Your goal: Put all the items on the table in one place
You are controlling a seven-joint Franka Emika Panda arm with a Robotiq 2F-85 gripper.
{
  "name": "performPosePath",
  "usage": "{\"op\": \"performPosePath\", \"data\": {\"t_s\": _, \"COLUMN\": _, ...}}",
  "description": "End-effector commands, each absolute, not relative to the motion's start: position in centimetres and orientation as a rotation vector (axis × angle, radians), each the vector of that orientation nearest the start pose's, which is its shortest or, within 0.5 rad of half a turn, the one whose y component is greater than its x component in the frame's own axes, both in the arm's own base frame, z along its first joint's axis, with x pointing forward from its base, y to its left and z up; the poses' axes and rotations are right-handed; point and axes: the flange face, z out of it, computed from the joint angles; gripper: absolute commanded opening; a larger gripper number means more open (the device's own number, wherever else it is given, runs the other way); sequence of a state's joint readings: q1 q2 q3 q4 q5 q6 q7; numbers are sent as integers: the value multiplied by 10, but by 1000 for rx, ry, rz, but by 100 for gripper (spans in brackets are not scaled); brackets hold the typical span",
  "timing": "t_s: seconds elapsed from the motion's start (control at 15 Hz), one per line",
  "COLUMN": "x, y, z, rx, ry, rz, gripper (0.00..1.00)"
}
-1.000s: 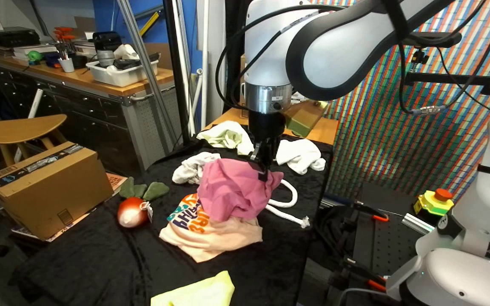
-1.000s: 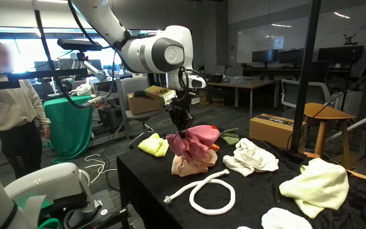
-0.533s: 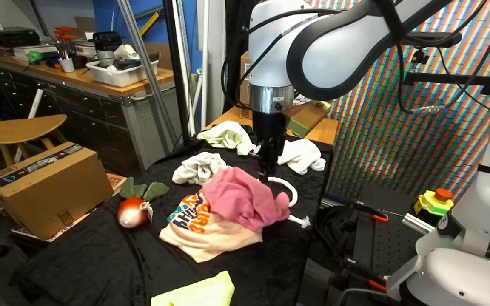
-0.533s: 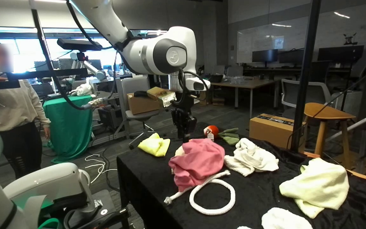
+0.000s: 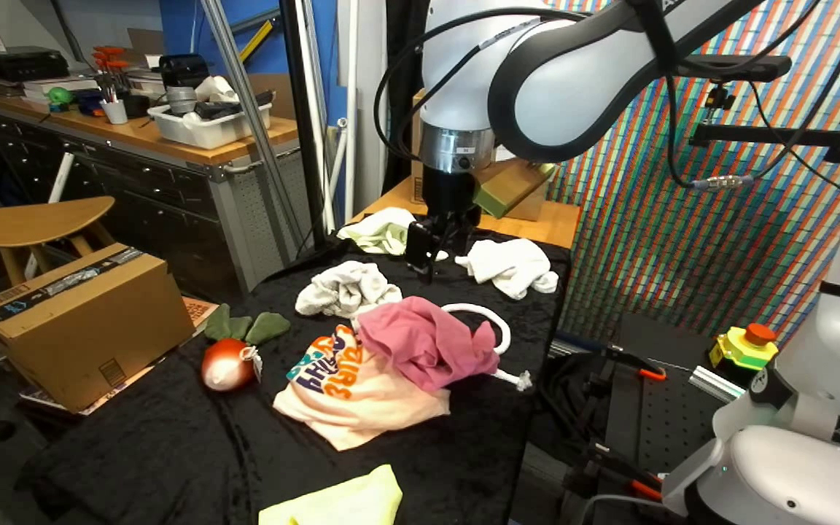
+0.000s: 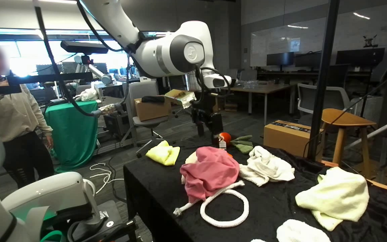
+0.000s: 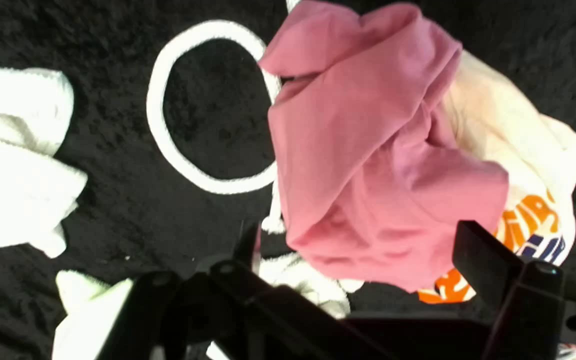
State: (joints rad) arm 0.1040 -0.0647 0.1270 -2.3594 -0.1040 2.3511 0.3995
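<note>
The black two-fingered gripper (image 7: 359, 245) hangs released, its fingers wide apart, above the black fabric-covered table (image 5: 172, 445). Below it, a crumpled pink cloth (image 7: 358, 150) lies on a cream cloth with colourful print (image 5: 358, 410). Also below the gripper, a looped white rope (image 7: 156, 107) runs partly under the pink cloth; well apart from the gripper lies a bright-yellow cloth (image 6: 162, 154).

table (image 5: 172, 467): black velvety fabric, faint sheen | pink cloth (image 7: 368, 150): smooth, matt | cream printed cloth (image 5: 369, 408): smooth, matt | rope (image 6: 225, 224): braided, rough | white towel (image 6: 270, 168): nubbly, matt | stool (image 5: 33, 219): smooth wood | cardboard box (image 5: 99, 328): matt (its dark tape (image 5: 66, 285) looks glossy) | arm collar (image 5: 456, 149): shiny metal
</note>
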Motion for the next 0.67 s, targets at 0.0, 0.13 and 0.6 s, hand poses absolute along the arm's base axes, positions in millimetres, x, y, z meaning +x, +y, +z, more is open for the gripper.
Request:
{"op": "performPosePath", "data": {"t_s": 0.0, "x": 523, "y": 97, "z": 376, "rx": -3220, "ry": 166, "rz": -345, "gripper": 100}}
{"op": "performPosePath", "data": {"t_s": 0.13, "x": 544, "y": 84, "z": 379, "rx": -3216, "ry": 164, "rz": -412, "gripper": 100}}
{"op": "performPosePath", "data": {"t_s": 0.6, "x": 638, "y": 71, "z": 369, "rx": -3177, "ry": 255, "rz": -473, "gripper": 100}}
